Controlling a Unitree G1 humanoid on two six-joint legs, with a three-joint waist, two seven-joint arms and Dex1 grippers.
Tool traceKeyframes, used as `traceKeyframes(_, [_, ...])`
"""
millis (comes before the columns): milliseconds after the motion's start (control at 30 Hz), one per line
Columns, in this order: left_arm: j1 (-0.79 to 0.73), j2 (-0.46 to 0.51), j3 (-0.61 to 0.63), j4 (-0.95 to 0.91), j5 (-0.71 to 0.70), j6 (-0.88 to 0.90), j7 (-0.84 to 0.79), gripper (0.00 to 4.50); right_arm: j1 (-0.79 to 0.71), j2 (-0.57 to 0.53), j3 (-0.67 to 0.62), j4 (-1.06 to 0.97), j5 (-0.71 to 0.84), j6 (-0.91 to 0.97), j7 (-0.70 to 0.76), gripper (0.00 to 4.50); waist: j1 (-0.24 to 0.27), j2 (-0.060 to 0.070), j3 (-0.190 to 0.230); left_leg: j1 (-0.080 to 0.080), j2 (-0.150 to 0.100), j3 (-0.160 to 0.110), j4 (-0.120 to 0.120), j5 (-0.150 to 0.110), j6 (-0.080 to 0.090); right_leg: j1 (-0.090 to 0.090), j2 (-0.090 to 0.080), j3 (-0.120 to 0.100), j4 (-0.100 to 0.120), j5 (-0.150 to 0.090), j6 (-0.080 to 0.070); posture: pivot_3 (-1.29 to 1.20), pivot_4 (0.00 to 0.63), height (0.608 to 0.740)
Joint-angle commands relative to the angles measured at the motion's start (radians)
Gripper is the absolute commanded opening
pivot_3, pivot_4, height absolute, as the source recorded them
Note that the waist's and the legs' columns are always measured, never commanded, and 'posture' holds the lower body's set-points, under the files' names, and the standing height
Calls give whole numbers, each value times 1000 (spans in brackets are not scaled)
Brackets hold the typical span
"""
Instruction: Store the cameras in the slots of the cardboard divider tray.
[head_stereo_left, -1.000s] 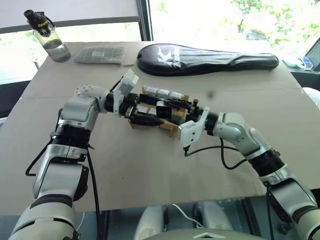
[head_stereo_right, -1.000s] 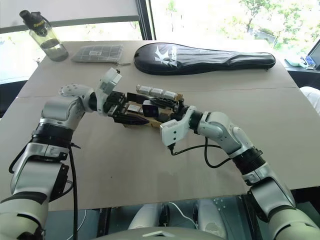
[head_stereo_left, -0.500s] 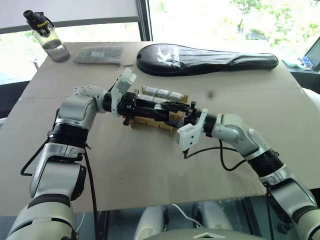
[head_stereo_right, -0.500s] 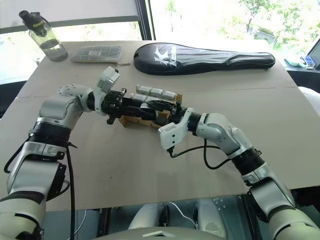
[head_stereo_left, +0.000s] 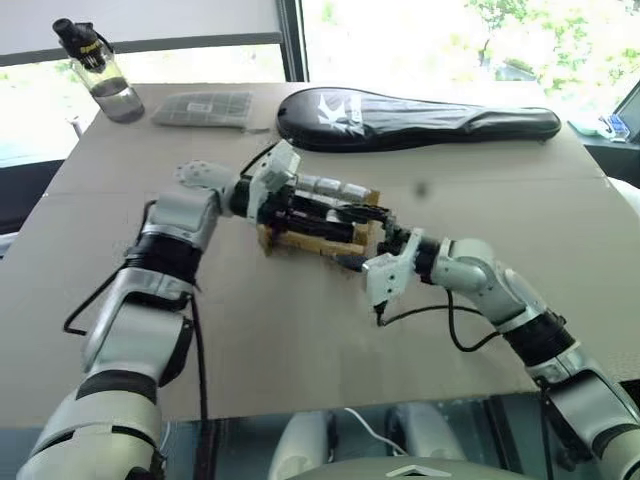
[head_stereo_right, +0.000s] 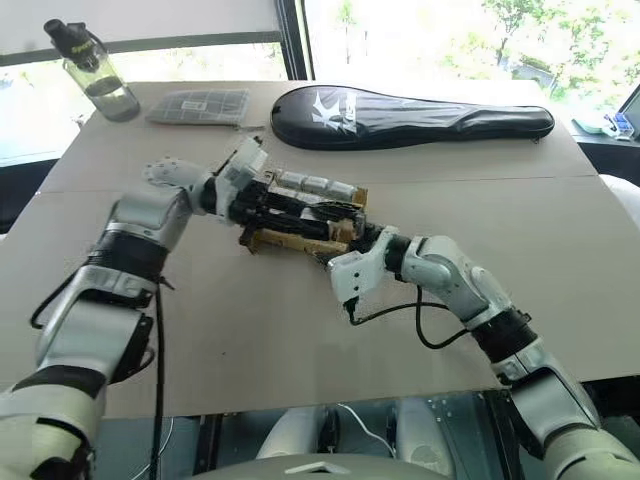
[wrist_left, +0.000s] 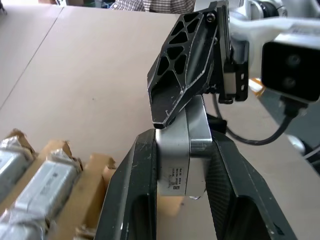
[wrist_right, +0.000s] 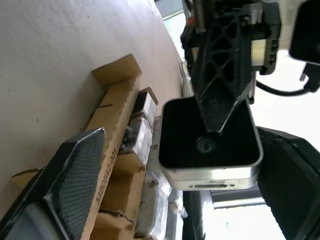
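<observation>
While both arms are meeting over the tray (head_stereo_left: 300, 243), which is sitting mid-counter (head_stereo_left: 300, 340), a camera (wrist_left: 181, 150) is passing between them just above the tray's right end. The left gripper (wrist_left: 181, 165) is pinching this camera front to back, its dark lens face (wrist_right: 207, 132) turning toward the right wrist. The right gripper (wrist_right: 165, 165) is standing spread around the camera, with one black finger (wrist_left: 187, 65) lying against its upper edge without clamping it. The handover thus appears to be finishing, and slotting this camera is the step judged to be in hand. Several wrapped cameras (wrist_left: 47, 182) are already filling the tray's far row (head_stereo_left: 335, 187), upright between the dividers. How many slots are waiting empty cannot be told, since the arms are covering the near rows. A bottle (head_stereo_left: 100, 70), a mesh pouch (head_stereo_left: 203, 108) and a black case (head_stereo_left: 420, 118) are lying well apart along the counter's far edge, untouched.
</observation>
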Motion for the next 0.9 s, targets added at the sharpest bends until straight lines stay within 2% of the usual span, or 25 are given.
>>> traceKeyframes(33, [-71, -55, 45, 177, 63, -200, -5, 730, 111, -22, -92, -160, 196, 181, 87, 4479, 2, 0, 0, 0, 0, 0, 0, 0, 0, 0, 0, 0, 0, 0, 0, 0, 150, 740])
traceKeyframes(100, [-100, -85, 53, 267, 89, -284, -5, 730, 183, -12, -130, -265, 331, 330, 132, 4479, 1, 0, 0, -1, 0, 0, 0, 0, 0, 0, 0, -1, 0, 0, 0, 0, 150, 740])
traceKeyframes(233, [-159, -125, 85, 429, 142, -411, -5, 730, 320, 21, -260, -455, 571, 593, 109, 4479, -2, -1, 0, 0, 1, 0, 0, 0, 0, 0, 0, 0, 1, 0, 0, 0, 150, 740])
traceKeyframes(500, [-195, -116, 69, 544, 179, -487, -5, 730, 664, -23, -483, -726, 952, 853, 133, 4479, 20, -1, 0, -1, 0, 0, -1, 0, 1, 0, 0, 0, 0, 0, 0, 0, 150, 740])
traceKeyframes(633, [-197, -105, 57, 581, 218, -494, -5, 730, 774, -55, -526, -745, 975, 826, 164, 4479, 20, -1, 0, -1, 0, 0, -1, -1, 2, 0, 1, 0, 0, 0, 0, 0, 150, 740])
traceKeyframes(900, [-198, -148, 111, 622, 283, -522, -5, 730, 733, -53, -515, -725, 975, 826, 139, 4479, 25, -3, -1, 1, -1, 2, 0, -2, 4, 0, 5, 2, 0, 1, 2, 0, 150, 740])
